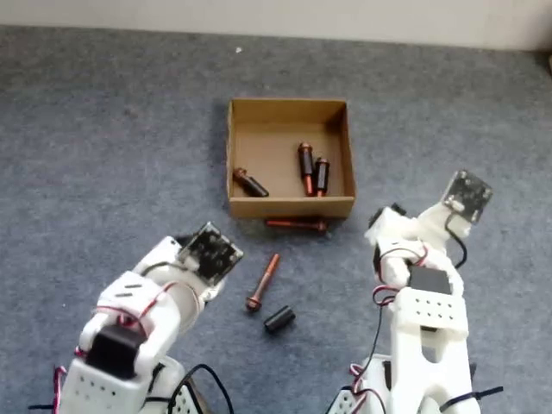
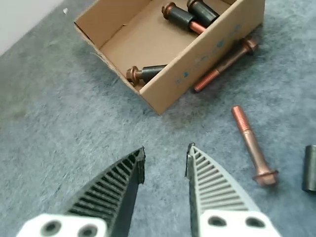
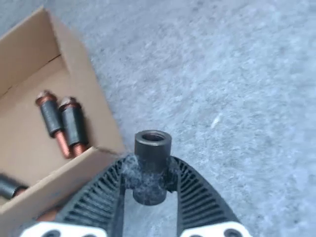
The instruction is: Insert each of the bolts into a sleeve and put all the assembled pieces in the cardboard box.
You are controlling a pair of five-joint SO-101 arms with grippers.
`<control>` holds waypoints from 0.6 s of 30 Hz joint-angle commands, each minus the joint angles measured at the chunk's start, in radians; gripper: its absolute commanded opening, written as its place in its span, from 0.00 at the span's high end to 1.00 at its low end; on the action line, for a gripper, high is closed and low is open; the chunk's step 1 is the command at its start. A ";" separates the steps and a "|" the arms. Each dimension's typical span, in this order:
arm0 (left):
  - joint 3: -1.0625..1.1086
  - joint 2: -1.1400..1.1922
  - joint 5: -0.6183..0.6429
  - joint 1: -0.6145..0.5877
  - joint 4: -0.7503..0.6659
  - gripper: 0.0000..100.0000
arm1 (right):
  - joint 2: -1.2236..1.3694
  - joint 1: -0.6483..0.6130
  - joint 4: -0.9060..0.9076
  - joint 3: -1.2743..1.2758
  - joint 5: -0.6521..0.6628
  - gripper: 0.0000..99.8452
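Note:
My right gripper (image 3: 150,165) is shut on a black sleeve (image 3: 153,143), held upright just off the near right corner of the cardboard box (image 3: 81,94). In the high view that gripper (image 1: 382,227) sits right of the box (image 1: 289,205). My left gripper (image 2: 166,153) hangs open over bare carpet, with nothing between its fingers. A copper bolt (image 2: 252,145) and a loose black sleeve (image 2: 310,168) lie to the right of it. A second bolt (image 2: 224,64) rests against the box's front wall. Three bolts with sleeves on them (image 1: 310,170) lie inside the box.
Grey carpet (image 1: 112,147) covers the whole work area, with open room left and behind the box. The loose bolt (image 1: 263,282) and sleeve (image 1: 279,319) lie between the two arms. A pale wall strip (image 1: 276,17) runs along the far edge.

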 commanded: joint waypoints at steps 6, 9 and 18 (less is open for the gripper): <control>-0.446 0.651 -0.015 0.124 -0.009 0.84 | -0.030 0.079 -0.035 -0.022 -0.040 0.99; -0.581 0.866 -0.031 0.147 -0.009 0.84 | -0.030 0.113 -0.035 -0.022 -0.041 0.99; -0.819 1.291 -0.212 0.246 -0.008 0.84 | -0.028 0.166 -0.119 -0.015 -0.041 0.99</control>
